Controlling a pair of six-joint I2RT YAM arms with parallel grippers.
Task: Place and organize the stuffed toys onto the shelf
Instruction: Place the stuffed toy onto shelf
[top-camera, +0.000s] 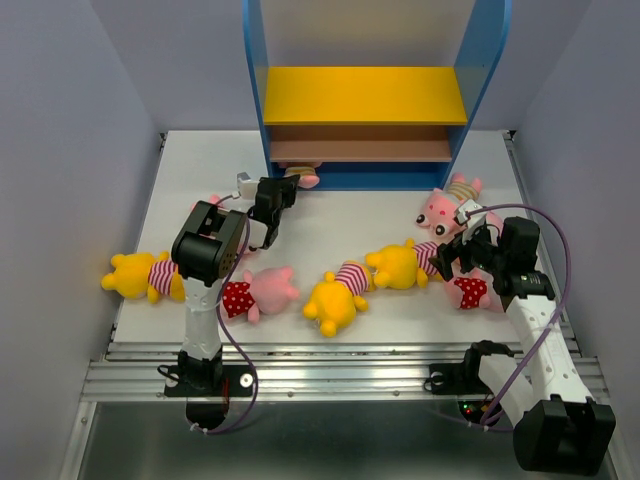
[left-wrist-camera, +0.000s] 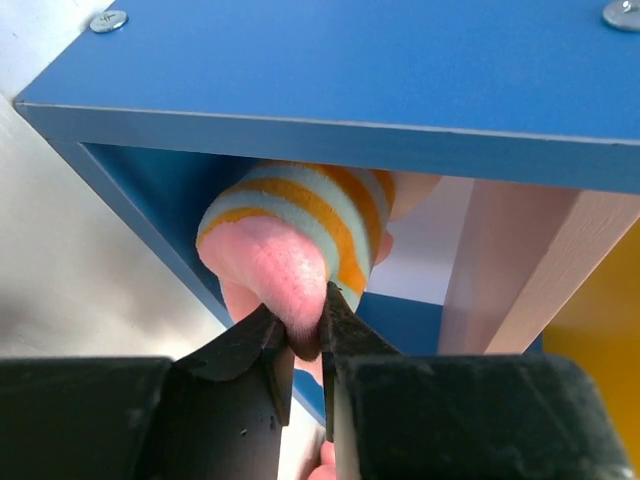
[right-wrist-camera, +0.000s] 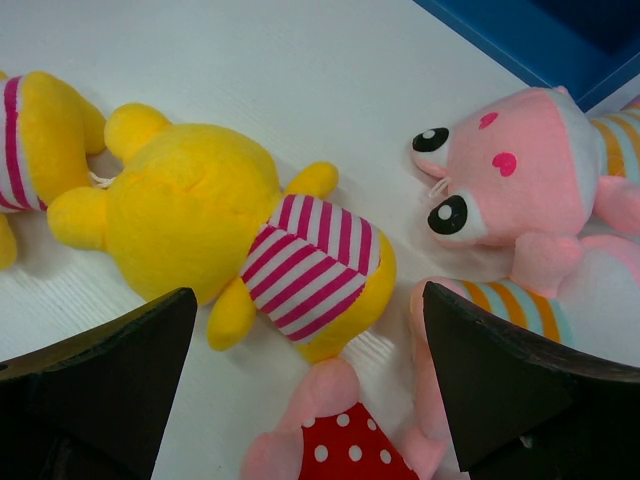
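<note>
The shelf stands at the back, with blue side panels, a yellow board and a brown board. My left gripper is at its lower left corner, shut on the pink limb of a pig in a tan-striped shirt. In the left wrist view the gripper pinches that pig, which pokes into the bottom tier under a blue panel. My right gripper hovers open; in the right wrist view it is over a yellow bear, beside a striped pig and a red-dotted pig.
On the table lie a yellow bear at far left, a red-dotted pig, two yellow bears, a striped pig and a red-dotted pig. Another pink toy is partly hidden by the left arm.
</note>
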